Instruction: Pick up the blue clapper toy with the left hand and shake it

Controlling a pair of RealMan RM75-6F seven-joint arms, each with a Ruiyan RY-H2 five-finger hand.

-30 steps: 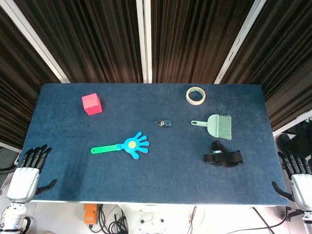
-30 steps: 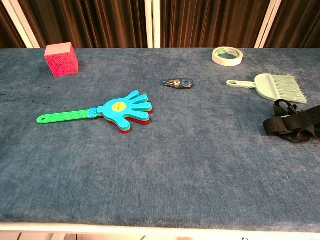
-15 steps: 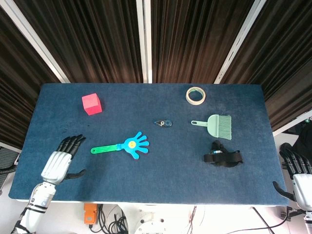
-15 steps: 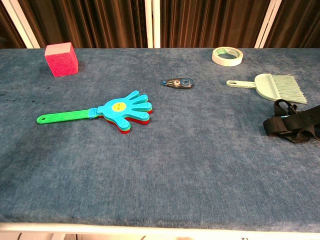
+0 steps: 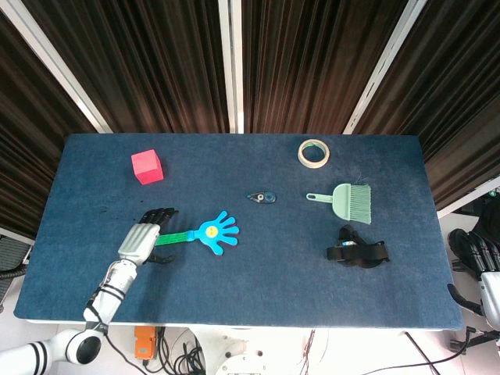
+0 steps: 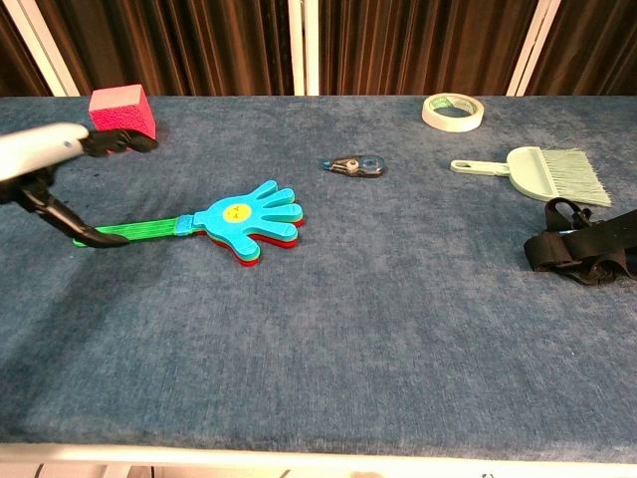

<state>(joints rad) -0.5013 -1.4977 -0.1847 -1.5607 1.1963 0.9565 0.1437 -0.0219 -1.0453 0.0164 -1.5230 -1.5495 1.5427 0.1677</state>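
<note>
The blue clapper toy point(image 5: 214, 232) lies flat near the table's middle left, its hand-shaped head to the right and its green handle point(image 5: 176, 237) running left. In the chest view the clapper toy point(image 6: 249, 216) shows red layers under the blue head. My left hand point(image 5: 143, 237) hovers over the handle's left end, fingers spread and holding nothing. In the chest view the left hand point(image 6: 45, 164) enters from the left, and its thumb tip reaches down to the handle end point(image 6: 100, 237). My right hand point(image 5: 484, 269) hangs beyond the table's right edge, fingers apart.
A pink cube point(image 5: 147, 166) stands at the back left, just beyond my left hand. A tape roll point(image 5: 313, 151), a small correction-tape dispenser point(image 5: 262, 197), a green hand brush point(image 5: 348, 200) and a black strap point(image 5: 357, 248) lie on the right half.
My left hand has travelled from the table's front left corner rightward, toward the back and down, arriving over the clapper's handle end. The right hand has stayed at about the same height at the right edge. The clapper has not moved.
</note>
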